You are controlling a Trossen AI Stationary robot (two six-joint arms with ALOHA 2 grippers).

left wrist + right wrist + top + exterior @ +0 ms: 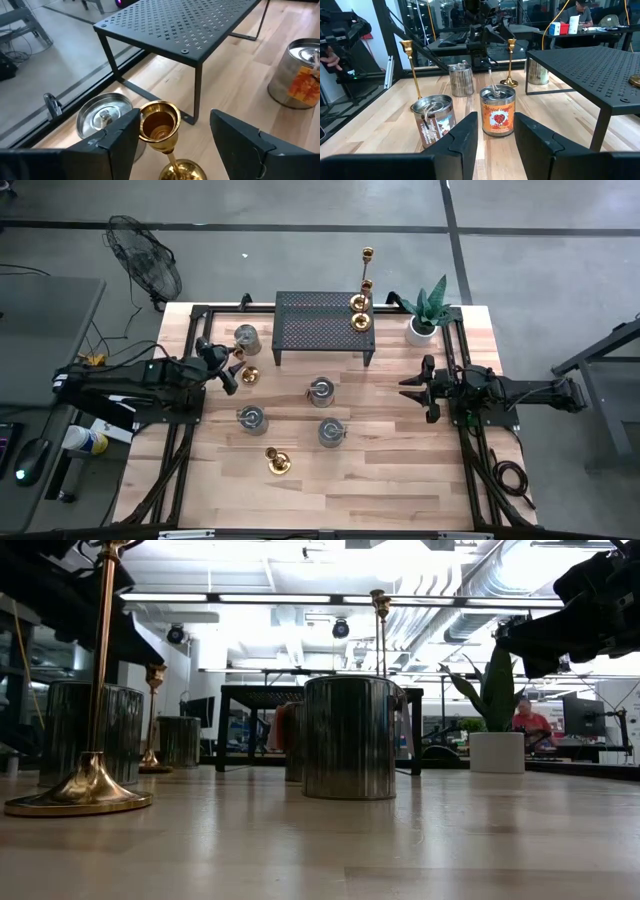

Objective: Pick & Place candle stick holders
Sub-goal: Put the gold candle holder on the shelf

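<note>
Several gold candle stick holders show. Two stand by their round bases on the black perforated shelf point(325, 325), at its right end point(360, 302) point(360, 323). One point(277, 462) stands on the table near the front edge. Another point(249, 376) stands at the left, and its cup point(159, 122) sits between the fingers of my open left gripper point(175, 116), much nearer one finger than the other. My right gripper point(425, 388) waits at the table's right side, open and level, with nothing between its fingers point(470, 132). My left gripper comes at the candle stick holder slanting down from the table's left. The cup's rim point(144, 120) stands right beside one finger point(122, 132); I cannot tell whether they touch. The other finger point(235, 135) is well clear of it. The holder stands upright on its base.
Several metal candle tins stand about the table's middle point(321, 391) point(251, 418) point(331, 430), and one point(246, 337) stands next to the shelf's left leg. A potted plant point(428, 315) is at the far right. Bare wood lies along the front edge, right of the near holder.
</note>
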